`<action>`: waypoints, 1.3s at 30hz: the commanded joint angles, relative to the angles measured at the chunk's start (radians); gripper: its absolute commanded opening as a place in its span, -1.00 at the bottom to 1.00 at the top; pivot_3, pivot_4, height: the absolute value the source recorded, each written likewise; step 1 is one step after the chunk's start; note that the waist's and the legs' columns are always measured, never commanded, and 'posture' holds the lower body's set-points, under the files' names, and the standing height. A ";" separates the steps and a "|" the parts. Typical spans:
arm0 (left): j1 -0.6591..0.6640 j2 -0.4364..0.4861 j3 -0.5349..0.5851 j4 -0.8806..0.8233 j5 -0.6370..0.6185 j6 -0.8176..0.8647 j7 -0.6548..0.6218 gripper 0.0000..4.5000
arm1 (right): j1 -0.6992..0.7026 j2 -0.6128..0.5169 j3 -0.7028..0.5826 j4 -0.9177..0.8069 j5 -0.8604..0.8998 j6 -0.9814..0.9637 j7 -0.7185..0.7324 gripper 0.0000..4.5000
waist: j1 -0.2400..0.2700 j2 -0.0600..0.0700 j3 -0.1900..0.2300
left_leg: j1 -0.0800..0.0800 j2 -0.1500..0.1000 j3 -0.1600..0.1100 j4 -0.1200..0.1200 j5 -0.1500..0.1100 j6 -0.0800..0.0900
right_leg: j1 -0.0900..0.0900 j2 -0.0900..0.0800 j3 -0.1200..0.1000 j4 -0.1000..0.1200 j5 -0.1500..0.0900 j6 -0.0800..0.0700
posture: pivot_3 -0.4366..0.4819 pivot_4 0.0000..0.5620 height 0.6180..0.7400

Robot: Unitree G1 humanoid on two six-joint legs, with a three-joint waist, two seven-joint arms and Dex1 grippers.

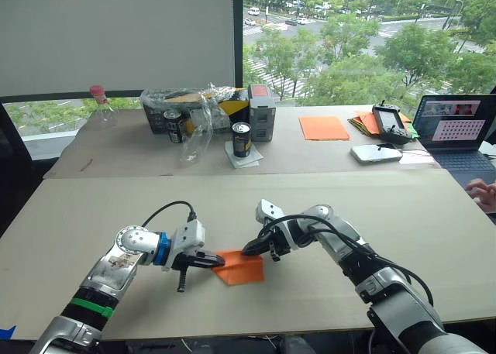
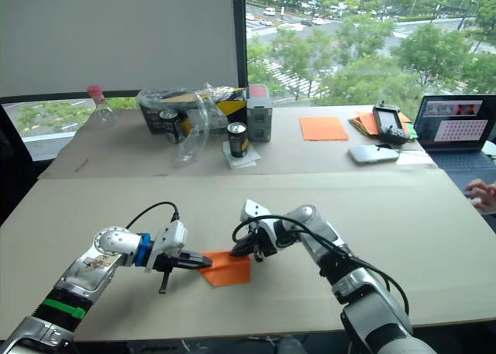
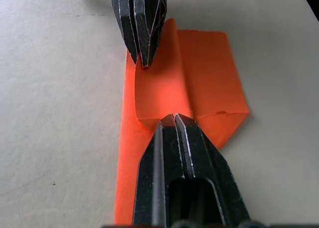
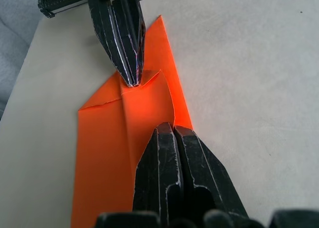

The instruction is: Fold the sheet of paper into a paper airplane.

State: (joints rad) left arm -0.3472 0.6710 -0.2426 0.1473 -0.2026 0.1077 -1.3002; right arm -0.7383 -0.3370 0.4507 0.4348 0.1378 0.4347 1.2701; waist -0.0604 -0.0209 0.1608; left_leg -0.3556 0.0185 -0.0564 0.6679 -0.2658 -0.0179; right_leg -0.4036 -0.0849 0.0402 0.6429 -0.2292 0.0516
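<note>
**Paper half-folded, pinched from both sides**

Paper is the matter here: the sheet of paper (image 1: 240, 268), bright orange and already folded to a small layered wedge, lies flat on the near part of the table (image 1: 403, 214), in front of the robot and between its two arms. I judge it very light, thin and easy to bend; it holds a crease, but it will slide on the smooth board and can tear or crumple under a hard pull. The raised flap along the centre seems the best place to hold, near the fold line, with the other tool pressing the flat layers down.

The left gripper (image 3: 174, 119) has its fingers pressed together on one edge of this raised flap. The right gripper (image 4: 172, 127) meets it from the opposite side, fingers also clenched, the tips on the flap's other end.

Further away, at the far edge, stand two cans (image 1: 242, 139), a loose orange sheet (image 1: 323, 127) and a laptop (image 1: 457, 129).
</note>
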 commanded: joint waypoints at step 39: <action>0.024 -0.080 -0.088 0.116 0.071 -0.043 -0.034 -1.00 | 0.441 -0.021 -0.093 -0.581 -0.001 0.002 -0.409 -0.99 | 0.043 0.003 -0.002 | -0.007 -0.003 0.001 -0.002 -0.001 0.001 | -0.001 -0.004 -0.001 -0.012 -0.001 0.003 | -0.05 -0.47 0.59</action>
State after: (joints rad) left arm -0.3588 0.5790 -0.2615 0.2143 -0.1910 0.0478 -1.3097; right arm -0.3015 -0.3541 0.3734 -0.1364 0.1397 0.4364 0.8735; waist -0.0172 -0.0183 0.1593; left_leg -0.3628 0.0155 -0.0559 0.6656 -0.2667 -0.0166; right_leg -0.4041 -0.0885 0.0393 0.6312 -0.2306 0.0542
